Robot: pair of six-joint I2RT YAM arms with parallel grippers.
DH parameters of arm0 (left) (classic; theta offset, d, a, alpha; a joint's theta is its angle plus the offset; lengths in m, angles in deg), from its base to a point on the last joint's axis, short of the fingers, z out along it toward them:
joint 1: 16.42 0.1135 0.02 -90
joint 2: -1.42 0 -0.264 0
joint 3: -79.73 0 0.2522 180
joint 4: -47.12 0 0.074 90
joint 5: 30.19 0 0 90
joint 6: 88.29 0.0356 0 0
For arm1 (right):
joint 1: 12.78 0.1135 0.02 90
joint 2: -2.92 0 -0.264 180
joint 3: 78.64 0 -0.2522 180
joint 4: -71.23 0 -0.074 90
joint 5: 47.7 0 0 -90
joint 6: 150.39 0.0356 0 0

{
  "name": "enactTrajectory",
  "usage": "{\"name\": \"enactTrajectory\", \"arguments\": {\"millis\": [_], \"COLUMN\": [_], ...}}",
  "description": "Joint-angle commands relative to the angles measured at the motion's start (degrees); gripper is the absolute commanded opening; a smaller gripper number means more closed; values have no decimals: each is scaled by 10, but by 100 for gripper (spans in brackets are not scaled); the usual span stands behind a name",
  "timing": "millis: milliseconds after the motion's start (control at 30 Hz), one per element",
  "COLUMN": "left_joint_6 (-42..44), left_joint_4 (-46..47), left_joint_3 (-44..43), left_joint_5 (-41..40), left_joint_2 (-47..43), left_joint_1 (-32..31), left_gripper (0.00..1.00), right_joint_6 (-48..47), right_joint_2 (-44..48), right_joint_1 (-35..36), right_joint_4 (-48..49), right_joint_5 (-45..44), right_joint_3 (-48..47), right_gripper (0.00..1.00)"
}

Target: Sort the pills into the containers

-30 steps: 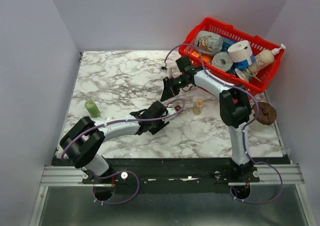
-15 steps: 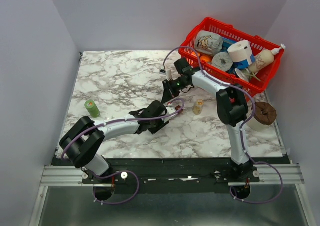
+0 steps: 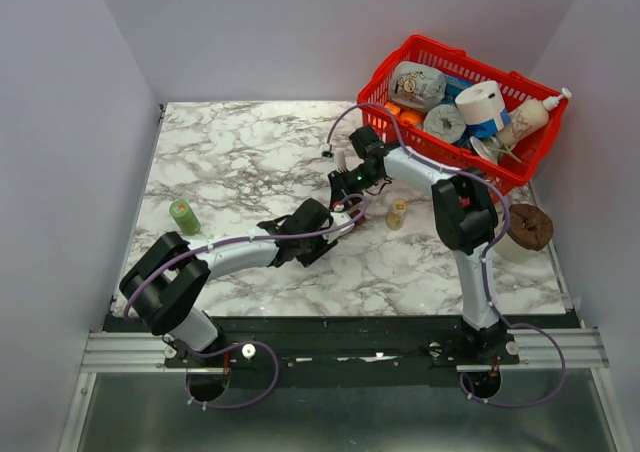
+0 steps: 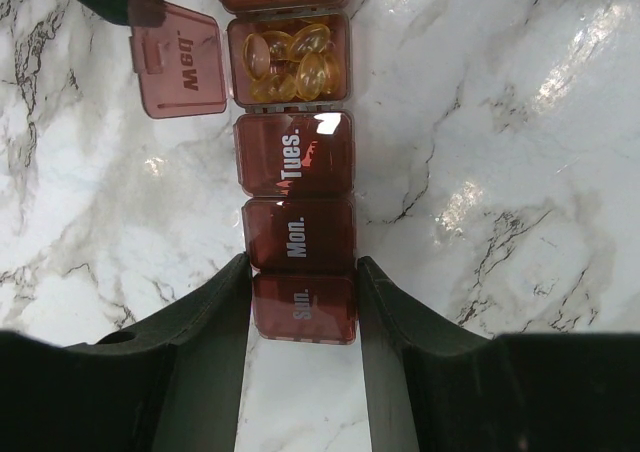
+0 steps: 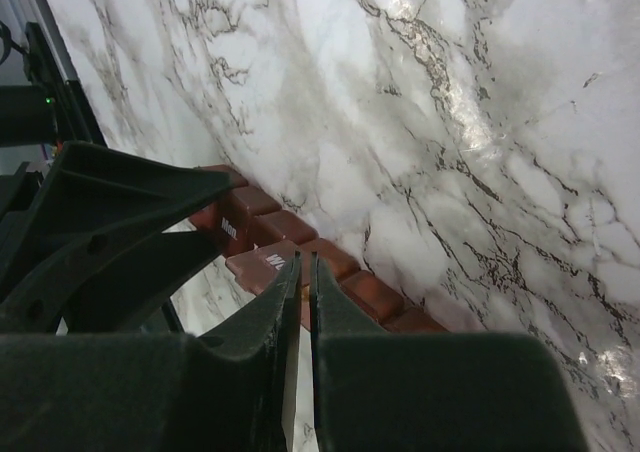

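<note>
The dark red-brown container strip lies on the marble, its Sun., Mon. and Tues. lids closed. The Wed lid stands open, and that compartment holds several orange-tan pills. My left gripper is shut on the strip's Sun./Mon. end, one finger on each side. My right gripper is shut, with its tips at the open Wed lid above the strip. In the top view the two grippers, left and right, meet mid-table and hide most of the strip.
A small clear bottle stands just right of the grippers. A green cylinder stands at the left. A red plastic basket full of items sits at the back right. A brown round object lies at the right edge.
My right gripper has moved slightly down and closer to the strip's open lid. My left gripper has kept its hold on the strip.
</note>
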Motion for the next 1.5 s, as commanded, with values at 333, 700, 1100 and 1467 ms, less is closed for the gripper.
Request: {"name": "enactTrajectory", "arguments": {"millis": [333,700,1100,1467], "left_joint_6": [-8,-14,-16,-20], "left_joint_4": [-8,-12,-23,-30], "left_joint_3": [-9,-18,-31,-42], "left_joint_5": [23,42,50,52], "left_joint_2": [20,26,35,47], "left_joint_1": [18,22,22,23], "left_gripper": [48,48,49,49], "right_joint_6": [-34,-28,28,19], "right_joint_2": [68,53,17,26], "right_joint_1": [13,26,43,64], "right_joint_4": [-22,-16,4,3], "right_joint_5": [20,-45,-201,-212], "right_joint_3": [55,79,70,74], "right_gripper": [14,11,4,4]}}
